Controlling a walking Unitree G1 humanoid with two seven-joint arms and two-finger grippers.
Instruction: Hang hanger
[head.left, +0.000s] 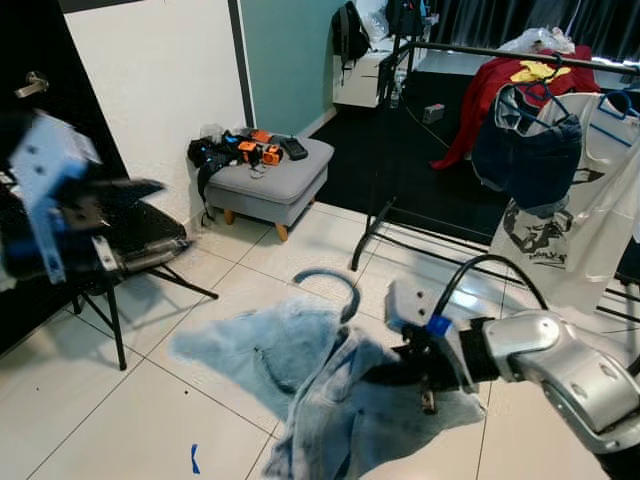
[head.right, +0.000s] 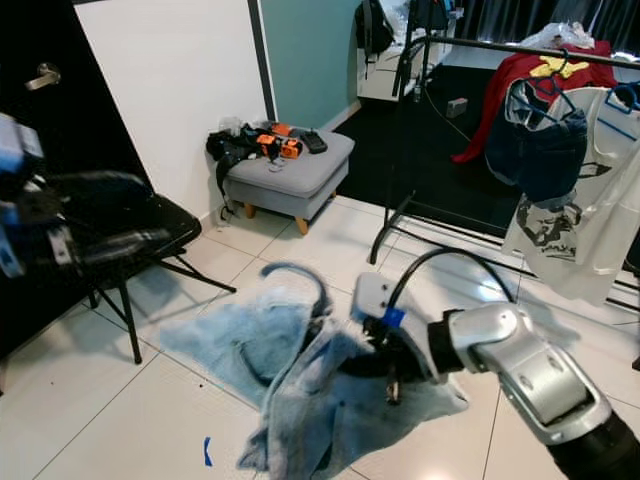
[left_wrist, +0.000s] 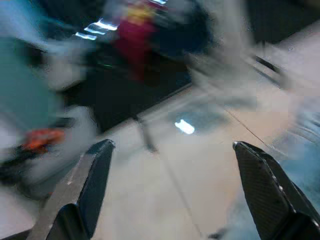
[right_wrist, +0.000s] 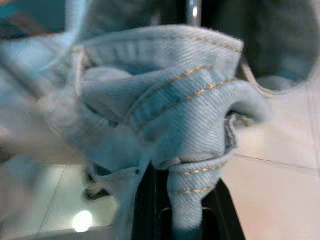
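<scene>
A dark hanger, its hook curving up, carries a light blue denim garment that hangs low over the tiled floor. My right gripper is shut on a bunched fold of the denim at the hanger's neck; its black fingers press the cloth from both sides. The hanger's body is buried in the fabric. Far to the left my left gripper is raised and blurred, open with nothing between its fingertips. The black clothes rail runs across the back right.
A red garment lies behind the rail; a navy top and a white printed shirt hang on the rail. A grey ottoman with clutter stands by the wall. A black folding chair is at the left.
</scene>
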